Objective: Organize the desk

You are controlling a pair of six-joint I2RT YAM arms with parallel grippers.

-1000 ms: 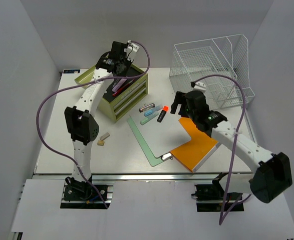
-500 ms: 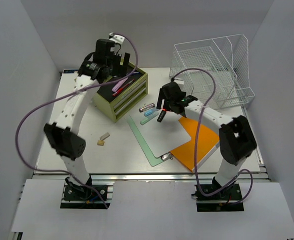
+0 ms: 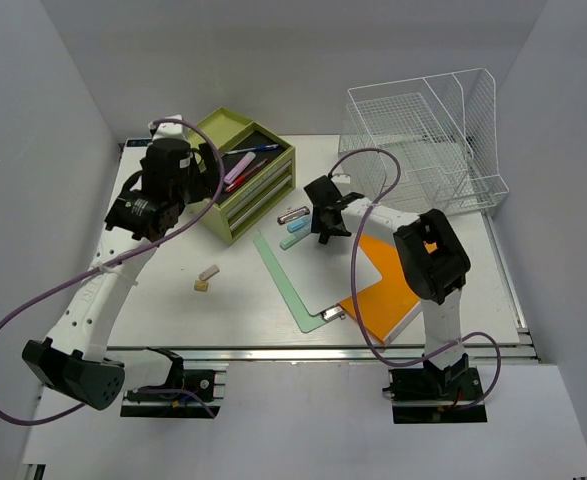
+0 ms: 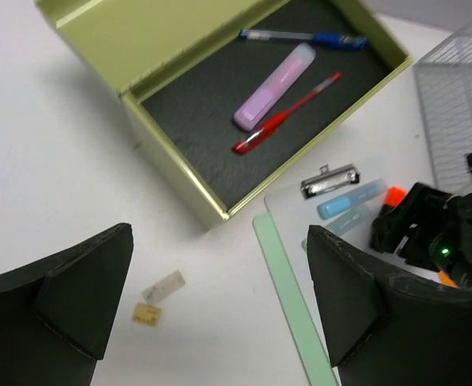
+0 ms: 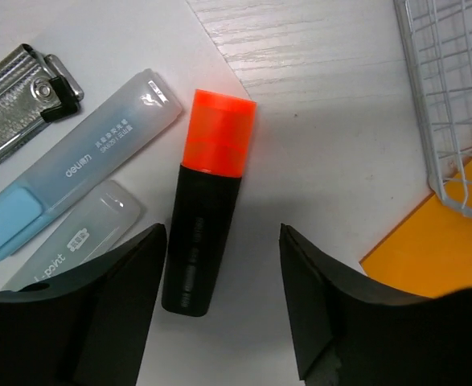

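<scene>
Counter: the large flat white rectangular counter [image 3: 163,310], with a silver rail on its 6 o'clock edge, lies under everything in the overhead view; both arms reach over it
Right claw: the right claw [image 5: 219,241] has its jaws apart, astride the black-barrelled highlighter with an orange cap [image 5: 210,201]; a gap shows on the 3 o'clock side, so nothing is gripped yet
Why so placed: the jaws sit across the barrel's narrow width (a sensible line-up, I judge, for pinching it below the cap)
Highlighter: it lies flat on the white clipboard sheet [image 5: 139,48], cap towards 12 o'clock; two pale markers lie just beside it at 9 o'clock
Writing: "deli" reads on the pale blue translucent marker [image 5: 83,161]; "point" on the clear-capped marker [image 5: 75,241]; the print on the black barrel is too faint to read
Left claw: the left claw [image 4: 215,241] is spread wide and empty, hanging over bare counter at the 9 o'clock side of the olive-green metal drawer box [image 4: 171,153]
Box contents: a blue pen [image 4: 300,38], a lilac plastic tube [image 4: 274,84] and a red pen [image 4: 288,122] lie in its open top tray; likely the home for writing tools
Elsewhere: the white wire tray rack [image 3: 423,130] stands at 1 o'clock on the counter; the orange notebook [image 3: 393,295] pokes out from under the clipboard at 5 o'clock
</scene>
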